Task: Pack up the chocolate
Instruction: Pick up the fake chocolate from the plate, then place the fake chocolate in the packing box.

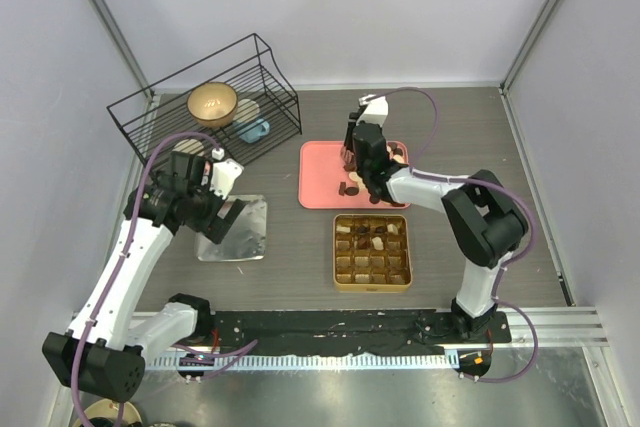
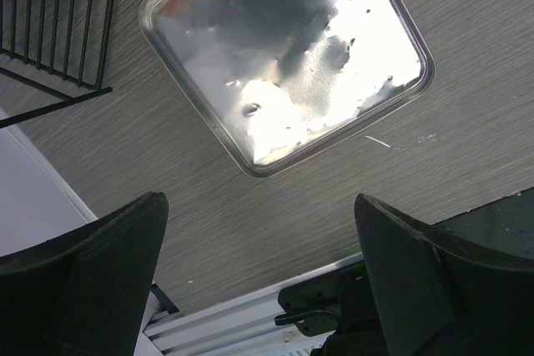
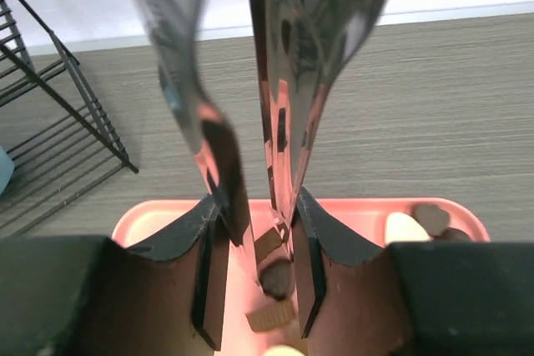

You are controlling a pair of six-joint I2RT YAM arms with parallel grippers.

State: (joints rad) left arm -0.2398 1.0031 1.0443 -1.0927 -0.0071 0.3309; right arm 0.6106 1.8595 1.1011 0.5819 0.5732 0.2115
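Small pieces of chocolate [image 1: 349,188] lie on the pink tray [image 1: 320,182], with more at its far right corner [image 1: 395,152]. My right gripper [image 1: 362,162] hovers over the tray, shut on a pair of shiny metal tongs [image 3: 284,81]. In the right wrist view the tong blades run between my fingers [image 3: 210,264] and converge on a dark piece of chocolate [image 3: 277,277]; a light brown piece [image 3: 269,318] lies just below it. The gold gridded tin [image 1: 372,250] holds several pieces. My left gripper [image 2: 259,202] hangs open and empty above the table.
A silver tin lid [image 1: 245,237] lies under the left arm. A black wire rack [image 1: 200,97] with a gold bowl [image 1: 212,102] and a blue object [image 1: 254,130] stands at the back left. Side walls enclose the table.
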